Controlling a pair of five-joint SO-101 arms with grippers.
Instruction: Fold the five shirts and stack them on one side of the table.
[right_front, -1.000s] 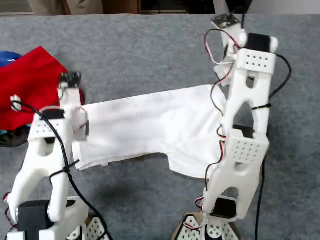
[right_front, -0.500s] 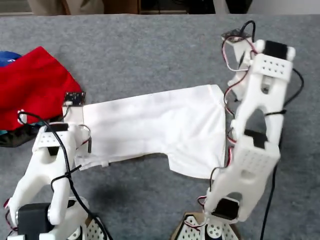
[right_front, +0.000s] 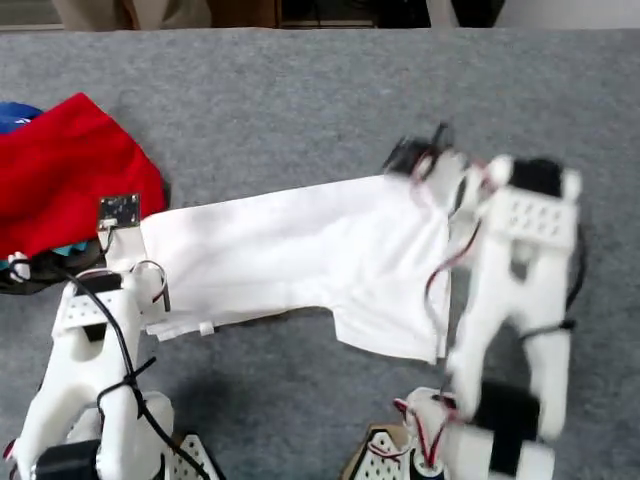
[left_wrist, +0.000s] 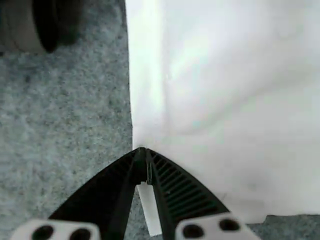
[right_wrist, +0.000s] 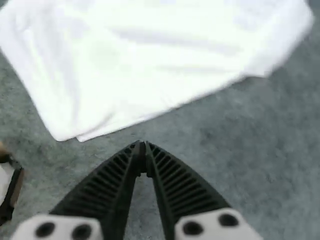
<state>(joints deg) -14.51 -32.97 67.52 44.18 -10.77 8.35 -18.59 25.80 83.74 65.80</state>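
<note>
A folded white shirt (right_front: 300, 255) lies across the middle of the grey table. My left gripper (right_front: 128, 250) stands at its left edge. In the left wrist view this gripper (left_wrist: 145, 151) is shut at the border of the white shirt (left_wrist: 225, 100), with a strip of white cloth between its fingers. My right gripper (right_front: 405, 155) hangs just off the middle of the shirt's right edge. In the right wrist view it (right_wrist: 142, 146) is shut and holds nothing, its tips over bare grey cover just off the edge of the shirt (right_wrist: 150, 60).
A red shirt (right_front: 70, 170) lies bunched at the left edge on a blue garment (right_front: 15, 115) and a dark one (right_front: 30, 272). That dark bundle (left_wrist: 45, 25) sits close to the white shirt's left edge. Both arm bases stand at the front edge. Open grey cover stretches along the far side.
The right arm swung from the far right nearer along the shirt's right edge. The left gripper came nearer and leftward, and the white shirt slid slightly left.
</note>
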